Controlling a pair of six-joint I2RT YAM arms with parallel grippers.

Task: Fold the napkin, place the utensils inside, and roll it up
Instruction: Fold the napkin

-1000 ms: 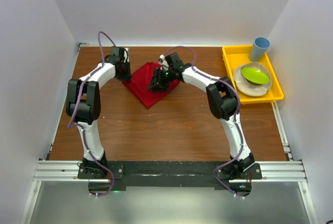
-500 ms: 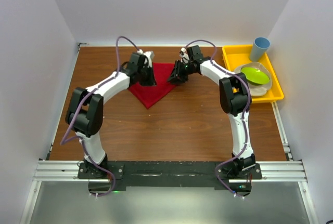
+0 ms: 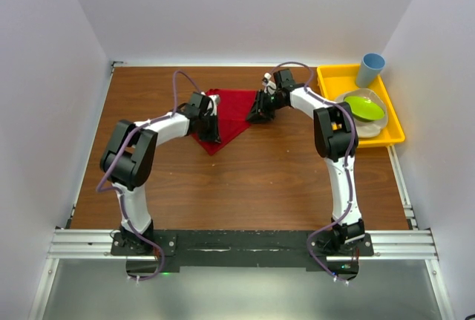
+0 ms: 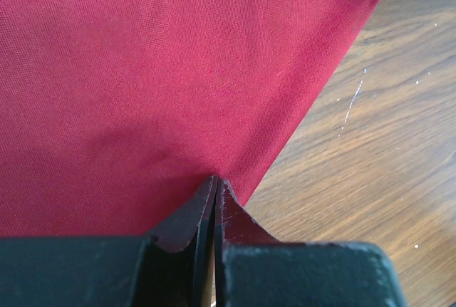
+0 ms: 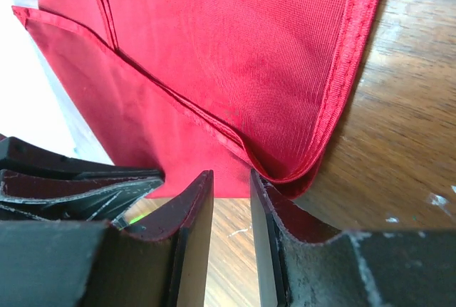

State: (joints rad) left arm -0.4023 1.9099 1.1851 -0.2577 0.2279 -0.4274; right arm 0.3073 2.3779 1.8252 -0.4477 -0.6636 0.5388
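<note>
The red napkin (image 3: 231,112) lies folded as a triangle on the wooden table, its point toward the arms. It fills the left wrist view (image 4: 142,93) and shows layered folds in the right wrist view (image 5: 235,58). My left gripper (image 3: 210,123) is shut, its tips (image 4: 215,180) resting at the napkin's near right edge with no cloth seen between them. My right gripper (image 3: 260,110) is narrowly open (image 5: 231,175) at the napkin's right corner, with bare wood showing in the gap. The utensils are out of view.
A yellow tray (image 3: 324,86) stands at the back right with a blue cup (image 3: 371,67) and a green bowl (image 3: 364,106) on a white plate (image 3: 356,125). White walls enclose the table on three sides.
The left gripper has moved from the napkin's far left corner to the right and nearer, to its near right edge. The right gripper has moved right to the right corner. The napkin lies no wider than before.
</note>
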